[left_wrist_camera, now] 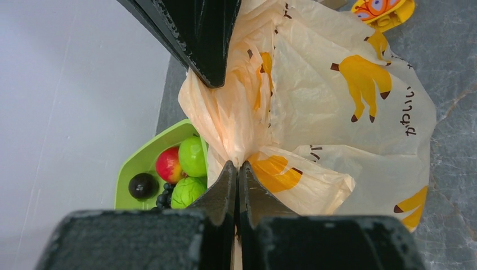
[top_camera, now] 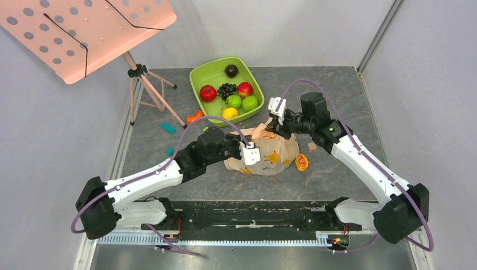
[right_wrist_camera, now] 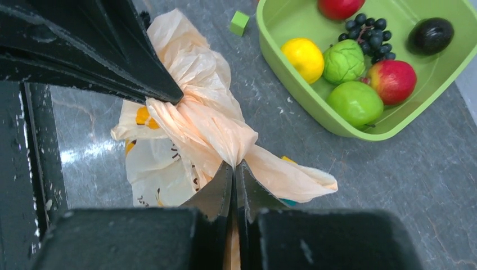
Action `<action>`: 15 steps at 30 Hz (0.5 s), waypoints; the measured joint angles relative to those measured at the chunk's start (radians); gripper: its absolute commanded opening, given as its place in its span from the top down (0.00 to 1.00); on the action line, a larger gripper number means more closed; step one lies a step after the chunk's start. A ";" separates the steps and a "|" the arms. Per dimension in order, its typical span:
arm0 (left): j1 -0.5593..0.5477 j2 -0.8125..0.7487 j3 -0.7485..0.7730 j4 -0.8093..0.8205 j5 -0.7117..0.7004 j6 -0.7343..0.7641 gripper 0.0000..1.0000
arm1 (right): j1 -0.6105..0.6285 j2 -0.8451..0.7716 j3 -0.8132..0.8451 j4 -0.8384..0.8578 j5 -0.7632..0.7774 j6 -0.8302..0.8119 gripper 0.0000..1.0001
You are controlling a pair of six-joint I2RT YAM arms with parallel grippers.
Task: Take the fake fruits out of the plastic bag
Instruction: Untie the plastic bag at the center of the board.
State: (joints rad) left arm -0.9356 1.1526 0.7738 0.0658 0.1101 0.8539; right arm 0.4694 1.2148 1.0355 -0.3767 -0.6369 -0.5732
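The plastic bag lies crumpled on the grey table, peach-beige with yellow banana prints. Both grippers pinch its bunched top from opposite sides. My left gripper is shut on a twist of the film, which shows close up in the left wrist view. My right gripper is shut on the gathered handle film, seen close up in its own wrist view. The bag hangs slack between them. No fake fruits show through the film.
A green tub behind the bag holds several fruits, among them blackish-blue grapes. An orange-yellow toy, a tan block, teal blocks and a green block lie around. A pink music stand is at the back left.
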 measured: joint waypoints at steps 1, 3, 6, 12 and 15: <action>0.000 -0.007 -0.010 0.016 -0.005 -0.001 0.98 | 0.000 -0.003 -0.002 0.016 0.001 0.015 1.00; 0.000 -0.023 -0.032 0.062 -0.029 -0.008 0.98 | 0.000 -0.023 -0.020 0.068 0.010 0.062 1.00; 0.000 -0.053 -0.062 0.132 -0.069 -0.045 0.98 | 0.002 -0.093 -0.090 0.193 0.056 0.171 1.00; 0.001 -0.103 -0.077 0.195 -0.166 -0.195 0.96 | 0.002 -0.267 -0.241 0.451 0.203 0.402 1.00; 0.003 -0.130 -0.092 0.214 -0.195 -0.274 0.96 | 0.003 -0.323 -0.285 0.542 0.287 0.527 1.00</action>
State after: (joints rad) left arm -0.9329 1.0222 0.6819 0.2798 -0.0849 0.5800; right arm 0.4725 0.8917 0.7502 0.1654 -0.3496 -0.0463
